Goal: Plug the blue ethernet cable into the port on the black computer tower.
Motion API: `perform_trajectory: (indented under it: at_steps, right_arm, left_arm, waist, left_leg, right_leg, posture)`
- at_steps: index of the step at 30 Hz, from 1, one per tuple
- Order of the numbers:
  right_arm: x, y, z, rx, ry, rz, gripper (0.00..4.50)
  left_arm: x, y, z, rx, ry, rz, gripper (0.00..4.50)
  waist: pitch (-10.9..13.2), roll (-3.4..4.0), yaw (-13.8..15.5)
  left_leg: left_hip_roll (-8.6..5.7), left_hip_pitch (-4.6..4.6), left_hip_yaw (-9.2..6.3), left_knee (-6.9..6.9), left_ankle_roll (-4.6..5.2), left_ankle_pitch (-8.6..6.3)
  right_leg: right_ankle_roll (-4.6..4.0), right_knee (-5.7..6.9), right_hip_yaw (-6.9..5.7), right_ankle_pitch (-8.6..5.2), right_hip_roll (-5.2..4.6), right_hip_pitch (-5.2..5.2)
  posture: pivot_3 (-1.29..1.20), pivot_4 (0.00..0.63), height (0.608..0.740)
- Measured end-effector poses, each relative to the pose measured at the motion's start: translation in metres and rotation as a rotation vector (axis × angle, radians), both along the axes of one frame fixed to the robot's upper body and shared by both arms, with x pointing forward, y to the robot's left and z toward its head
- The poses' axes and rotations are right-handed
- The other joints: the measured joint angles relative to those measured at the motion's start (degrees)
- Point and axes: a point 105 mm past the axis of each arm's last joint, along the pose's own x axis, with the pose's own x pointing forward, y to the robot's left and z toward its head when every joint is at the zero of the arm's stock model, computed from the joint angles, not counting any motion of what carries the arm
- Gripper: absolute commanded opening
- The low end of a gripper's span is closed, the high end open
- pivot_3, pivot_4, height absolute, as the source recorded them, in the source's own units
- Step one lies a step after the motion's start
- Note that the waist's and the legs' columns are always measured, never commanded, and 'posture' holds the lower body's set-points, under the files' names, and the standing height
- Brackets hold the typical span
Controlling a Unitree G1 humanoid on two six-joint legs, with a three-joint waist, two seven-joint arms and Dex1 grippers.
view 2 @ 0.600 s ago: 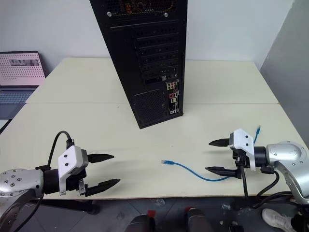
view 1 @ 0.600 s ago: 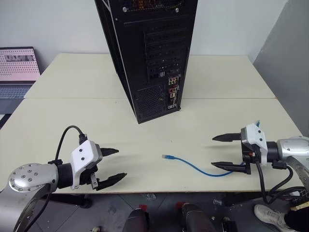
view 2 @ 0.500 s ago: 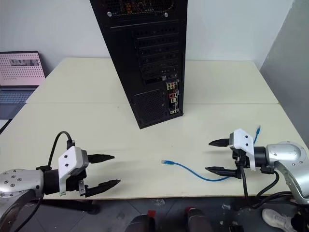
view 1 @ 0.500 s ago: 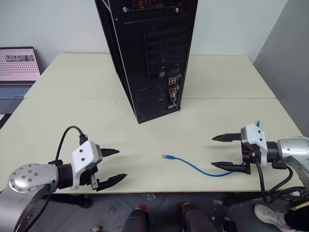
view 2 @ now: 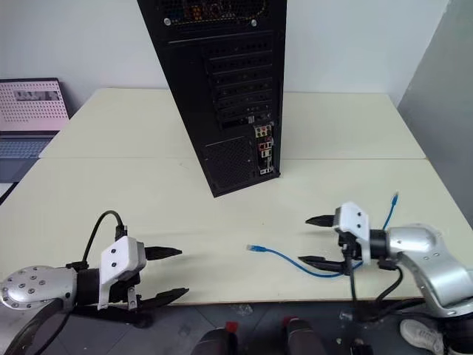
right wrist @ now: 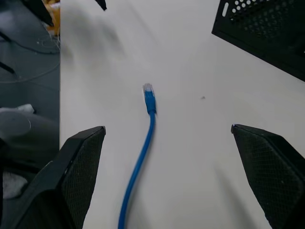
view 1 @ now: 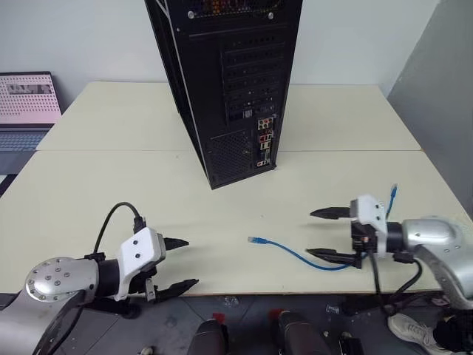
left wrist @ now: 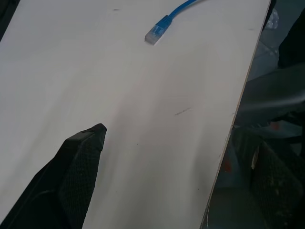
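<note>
Black fingers, left claw [view 1: 174, 264]: spread wide, empty, touching nothing; hovering at the table's near edge, well to the left of the blue ethernet cable's near plug.
Left arm pose: forearm reaching in from the near left corner, white wrist housing tilted, fingers pointing toward the cable and slightly down; one finger [left wrist: 78, 167] over the tabletop, the other past the edge.
Right claw [view 1: 323, 234]: fingers spread wide, empty; straddling the cable's curved middle stretch without closing on it; contact with the cord cannot be told.
Right arm pose: silver forearm coming in from the near right side, fingers roughly level, pointing left toward the near plug.
Right claw fingers [right wrist: 78, 167]: one on each side of the cord in the wrist view, plug lying ahead between them.
Blue ethernet cable [view 1: 295, 256]: flat on the table, in front of the black computer tower and nearer the front edge; one plug [view 1: 253, 240] lying free at the left end, cord curving right under the right claw, far end [view 1: 393, 191] rising beside the right wrist.
Black computer tower [view 1: 229, 81]: upright mid-table, perforated rear panel and slot covers facing the claws.
Port [view 1: 263, 137]: among the small coloured connectors low on the rear panel; exact socket too small to pick out.
Table [view 1: 111, 185]: pale cream, two tops joined behind the tower.
Laptop [view 1: 26, 107]: far left of the tower, pinkish screen; writing unreadable.
Labels: none legible.
</note>
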Motion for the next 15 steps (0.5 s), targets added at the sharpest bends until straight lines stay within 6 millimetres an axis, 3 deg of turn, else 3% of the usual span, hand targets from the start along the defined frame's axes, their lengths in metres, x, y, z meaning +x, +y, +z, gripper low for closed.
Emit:
perform_trajectory:
  at_steps: [6, 11, 15]
  right_arm:
    - [0.005, 0.034, -0.035, 0.045, 0.055, -0.014, 4.49]
    - [0.011, 0.042, -0.053, 0.051, 0.086, -0.042, 4.49]
    - [0.020, 0.040, -0.063, 0.034, 0.073, -0.067, 3.73]
  left_arm:
    - [0.005, -0.006, 0.003, -0.016, -0.028, -0.054, 4.44]
    - [0.009, -0.005, -0.002, -0.010, -0.028, -0.053, 4.44]
    - [0.009, -0.007, 0.000, -0.009, -0.050, -0.066, 4.50]
  waist:
    - [-0.03, -0.04, -0.01]
    - [-0.03, -0.05, 0.03]
    - [-0.02, -0.04, 0.04]
  left_leg:
    - [0.00, 0.02, 0.02, 0.01, -0.01, -0.01]
    - [0.01, 0.01, 0.03, 0.01, -0.02, -0.01]
    - [0.00, 0.01, 0.02, 0.01, -0.02, -0.01]
  right_leg:
    - [-0.01, 0.02, -0.02, 0.00, 0.06, -0.03]
    - [-0.01, 0.02, -0.03, 0.00, 0.05, -0.03]
    - [-0.02, 0.03, -0.04, 0.00, 0.05, -0.03]
  posture:
    - [0.00, 0.150, 0.740]
    - [0.00, 0.150, 0.740]
    - [0.00, 0.150, 0.740]
